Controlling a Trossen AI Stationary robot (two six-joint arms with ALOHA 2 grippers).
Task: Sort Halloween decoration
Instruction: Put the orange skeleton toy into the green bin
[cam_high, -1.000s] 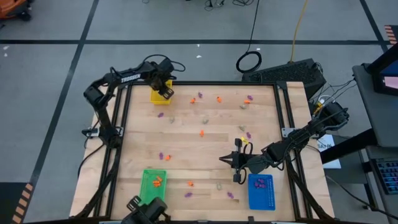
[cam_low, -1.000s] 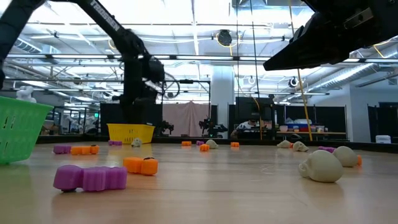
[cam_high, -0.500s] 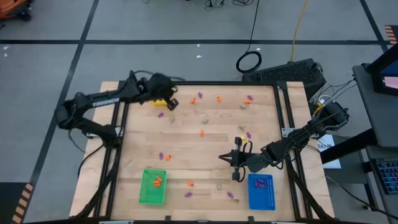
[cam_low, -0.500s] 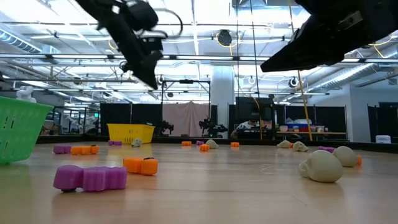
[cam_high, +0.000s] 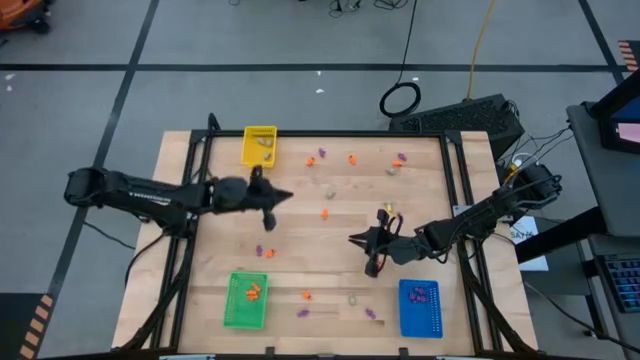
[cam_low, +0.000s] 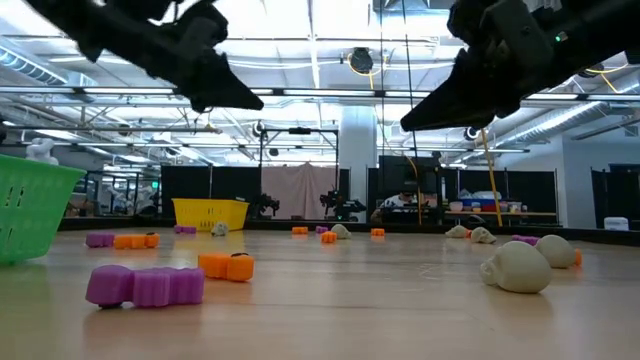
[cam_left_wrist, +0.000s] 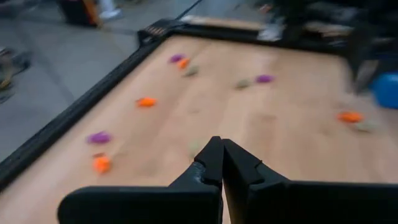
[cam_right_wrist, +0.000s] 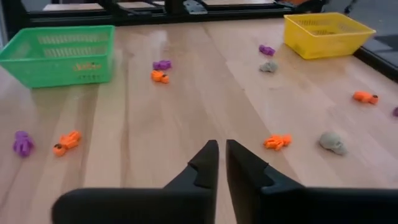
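Two end effectors above a wooden surface with scattered small orange, purple and beige-grey Halloween trinkets.

High view: left end effector near the yellow plastic tray, right end effector near the middle. Left wrist view: its fingers are together, empty. Right wrist view: its fingers are almost together, empty.

From where I stand, little here can be read. The left arm carries pale marks along its dark casing, and they spell TROSSEN.
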